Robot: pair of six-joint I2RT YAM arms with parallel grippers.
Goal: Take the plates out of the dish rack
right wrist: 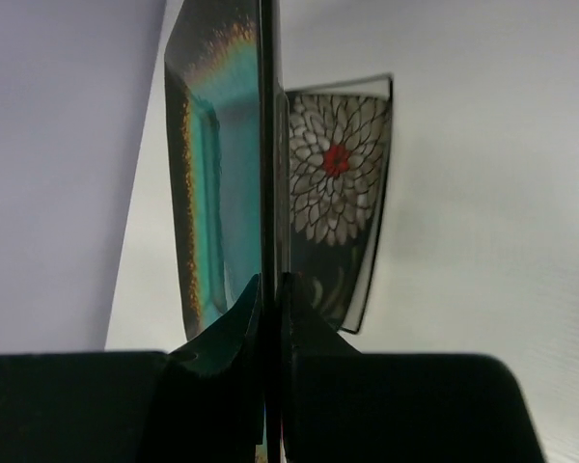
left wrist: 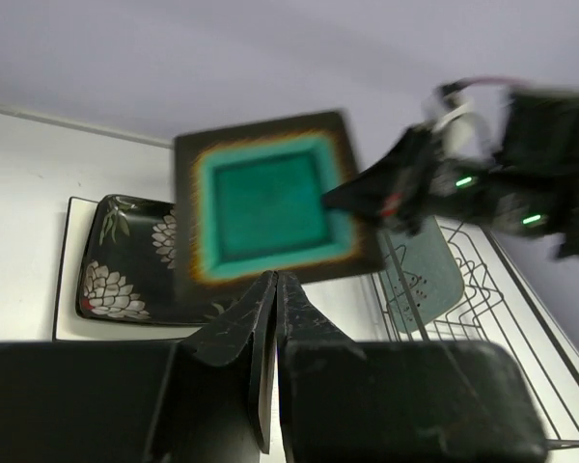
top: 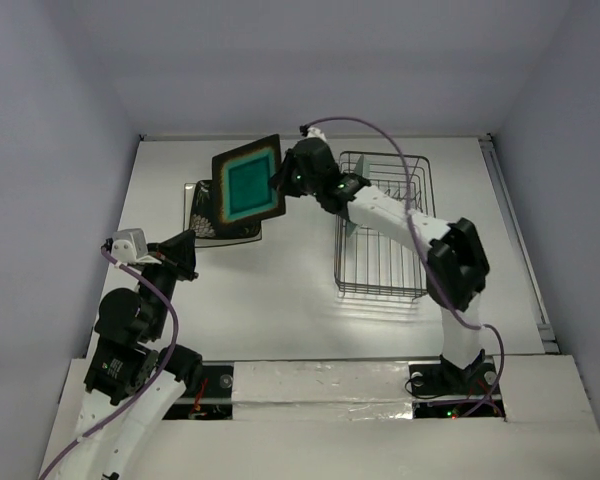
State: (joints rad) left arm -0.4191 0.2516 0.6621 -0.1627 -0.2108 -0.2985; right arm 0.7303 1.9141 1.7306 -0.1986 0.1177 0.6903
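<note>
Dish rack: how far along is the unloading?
Done: the black floral square plate lies on the plain white square plate on the table. In hand: the right gripper holds the brown-rimmed teal square plate lifted near them. Left: the pale mint-green plate sits in the dark wire dish rack.

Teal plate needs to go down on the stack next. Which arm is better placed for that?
Right. The right claw is shut on the teal plate, holding it tilted above the black floral plate. The left claw is shut and holds nothing.

Pale walls (top: 310, 60), white table (top: 280, 290)
</note>
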